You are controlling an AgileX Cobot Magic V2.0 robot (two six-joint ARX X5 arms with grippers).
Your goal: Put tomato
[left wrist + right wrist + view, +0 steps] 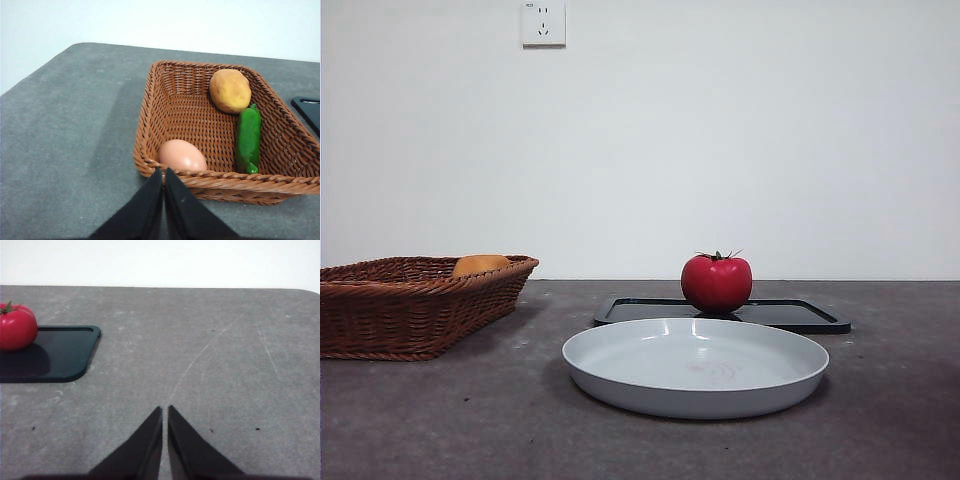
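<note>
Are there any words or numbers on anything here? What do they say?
Wall socket: a tiny mark in its top corner, too small to read.
Tomato, black tray, grey plate, wicker basket and the foods in it: no words, numbers or labels.
So nothing can be read here.

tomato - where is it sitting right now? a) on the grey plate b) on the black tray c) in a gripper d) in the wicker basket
b: the tomato rests on the black tray, behind the grey plate, which holds nothing, and apart from the wicker basket.
</note>
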